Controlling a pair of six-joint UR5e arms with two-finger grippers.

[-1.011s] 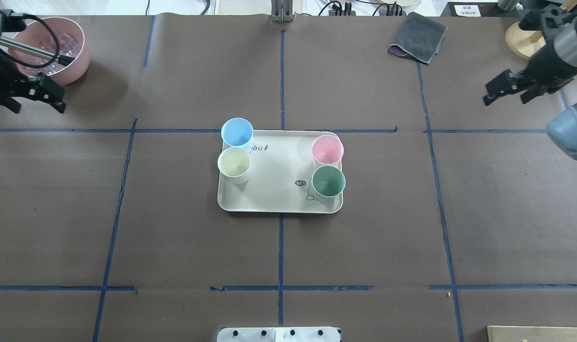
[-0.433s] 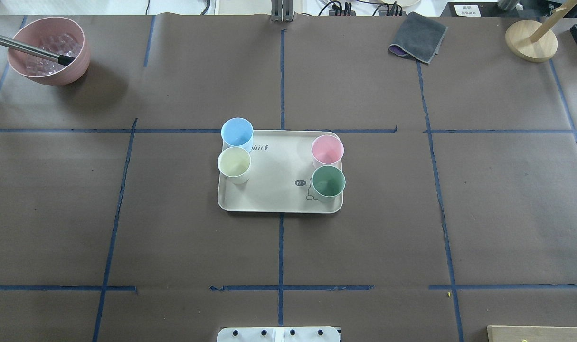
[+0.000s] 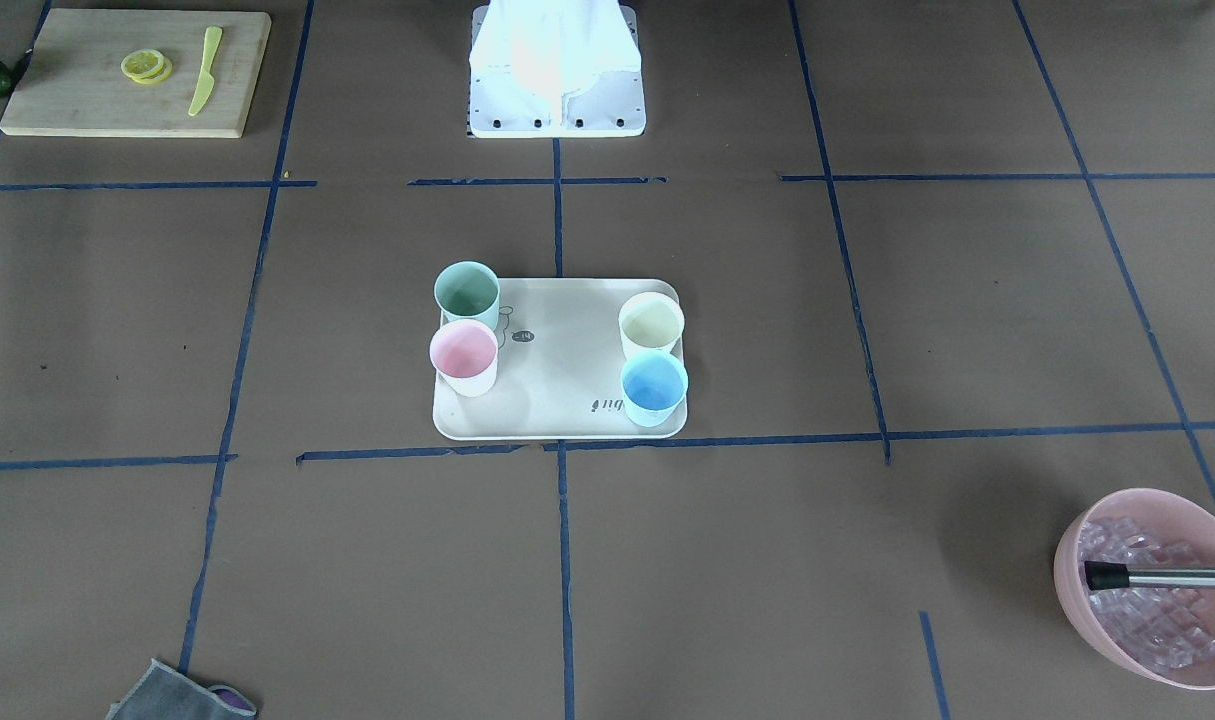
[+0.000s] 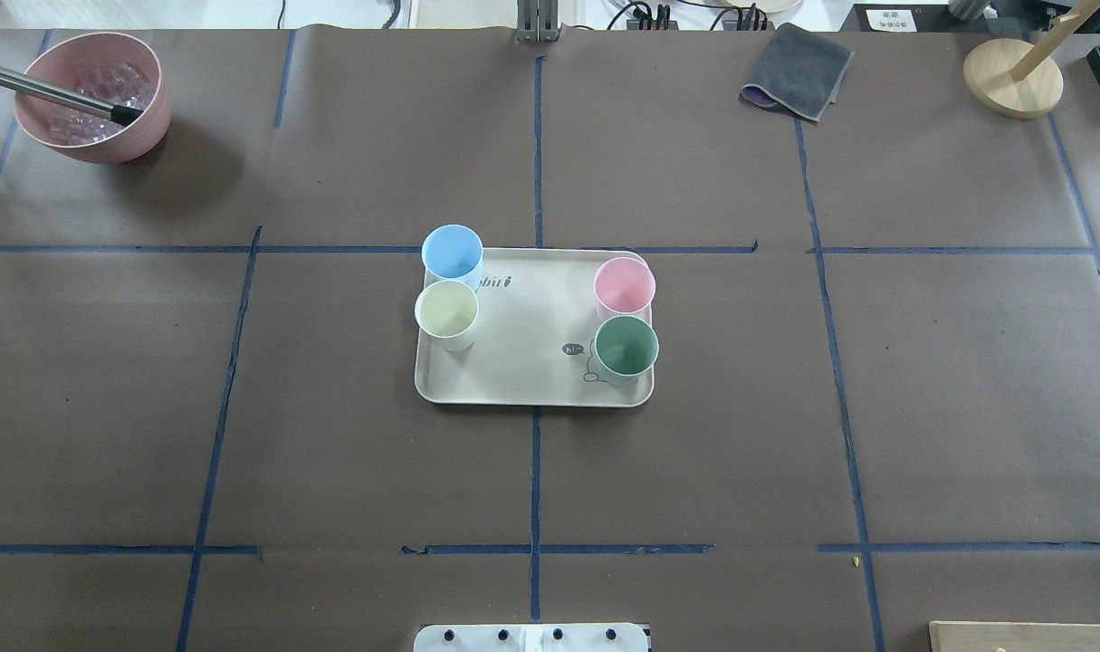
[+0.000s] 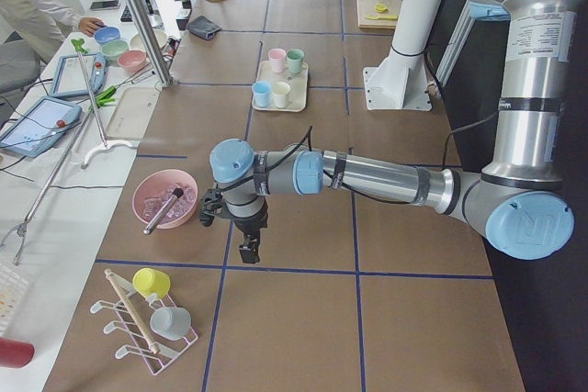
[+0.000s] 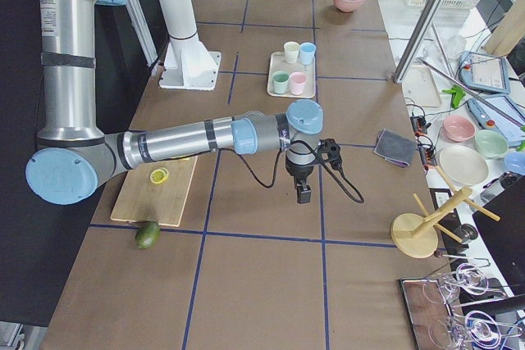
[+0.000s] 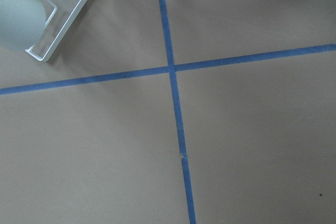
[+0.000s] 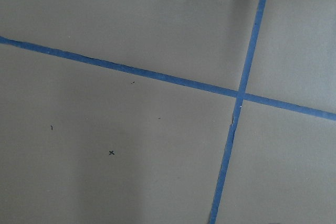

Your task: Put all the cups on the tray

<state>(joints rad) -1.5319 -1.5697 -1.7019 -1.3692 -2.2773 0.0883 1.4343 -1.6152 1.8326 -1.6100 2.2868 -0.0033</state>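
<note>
The beige tray (image 4: 522, 367) lies at the table's middle, and all four cups stand upright on it. In the overhead view the blue cup (image 4: 452, 252) and the cream cup (image 4: 446, 313) are at its left end. The pink cup (image 4: 624, 286) and the green cup (image 4: 626, 348) are at its right end. The front-facing view shows the tray (image 3: 557, 400) mirrored. My left gripper (image 5: 250, 250) shows only in the exterior left view, far from the tray. My right gripper (image 6: 303, 194) shows in the exterior right view. Both are open.
A pink bowl of ice (image 4: 92, 95) with a metal handle in it stands at the far left. A grey cloth (image 4: 796, 71) and a wooden stand (image 4: 1011, 77) are at the far right. A cutting board (image 3: 137, 72) holds lemon slices and a knife.
Both arms, seen at the overhead view's left and right edges a second ago, have moved out of that view. The cups and tray have not moved.
</note>
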